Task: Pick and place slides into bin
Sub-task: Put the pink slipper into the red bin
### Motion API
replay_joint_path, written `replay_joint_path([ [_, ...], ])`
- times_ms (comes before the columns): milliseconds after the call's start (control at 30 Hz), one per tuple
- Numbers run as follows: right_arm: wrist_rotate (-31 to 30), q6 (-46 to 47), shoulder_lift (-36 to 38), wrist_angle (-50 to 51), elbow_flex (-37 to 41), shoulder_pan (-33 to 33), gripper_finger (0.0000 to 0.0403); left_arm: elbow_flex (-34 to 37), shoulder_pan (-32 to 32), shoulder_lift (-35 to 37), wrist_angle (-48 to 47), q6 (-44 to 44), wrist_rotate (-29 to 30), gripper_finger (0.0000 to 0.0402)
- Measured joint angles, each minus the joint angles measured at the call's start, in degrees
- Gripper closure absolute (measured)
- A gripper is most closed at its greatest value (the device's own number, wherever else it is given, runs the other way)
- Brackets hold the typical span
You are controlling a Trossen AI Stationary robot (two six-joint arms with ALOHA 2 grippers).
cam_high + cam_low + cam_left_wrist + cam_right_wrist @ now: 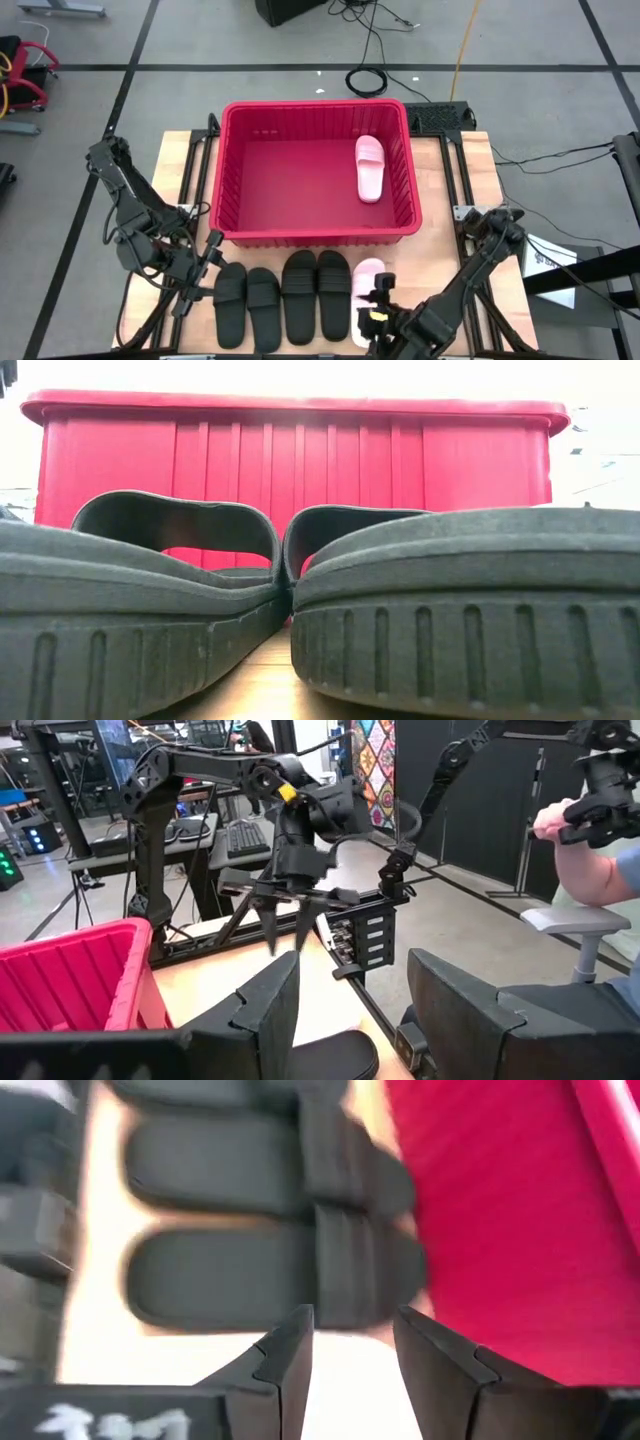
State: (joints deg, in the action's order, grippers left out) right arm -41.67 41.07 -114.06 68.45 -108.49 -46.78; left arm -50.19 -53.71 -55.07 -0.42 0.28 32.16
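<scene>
Wooden tabletop (185, 170) carries the red bin (232, 215) at its far half, and I see one pale pink slide (370, 167) lying inside it toward the right wall. Along the near edge I count four black slides (283, 296) in a row, with the second pink slide (367, 273) just right of them, partly under my right gripper (378, 300). From its wrist camera, that gripper's fingers (290, 1355) stand apart with nothing between them. My left gripper (205, 262) sits beside the leftmost black slide, fingers (265, 1010) likewise spread and empty. Beyond the table, a person's arm (585, 870) shows near a chair.
</scene>
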Motion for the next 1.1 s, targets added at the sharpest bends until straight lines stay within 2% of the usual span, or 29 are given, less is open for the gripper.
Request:
replay_joint_path([
  [100, 1.22, 5.71, -1.89, 4.66, -1.7, 0.01, 0.0273, 0.0, 0.0, 0.0, -0.7, -0.69, 0.0, 0.0213],
  [300, 1.96, 6.92, -3.2, 4.73, -1.82, -1.31, 0.0273, 0.0, -0.04, 0.0, -0.77, -0.77, -0.01, 0.0213],
  [533, 6.69, 13.38, -3.56, 7.32, -1.79, -1.14, 0.0273, 0.0, -0.04, 0.0, -0.62, -0.8, -0.02, 0.0213],
  [700, 8.66, 8.88, -2.87, 3.25, -1.79, -1.76, 0.0273, 0.0, -0.04, 0.0, -0.62, -1.35, -0.02, 0.0213],
  [1100, 8.58, 3.13, -2.84, -1.33, -1.23, -2.05, 0.0273, 0.0, -0.04, 0.0, -0.81, -2.09, -0.04, 0.0213],
])
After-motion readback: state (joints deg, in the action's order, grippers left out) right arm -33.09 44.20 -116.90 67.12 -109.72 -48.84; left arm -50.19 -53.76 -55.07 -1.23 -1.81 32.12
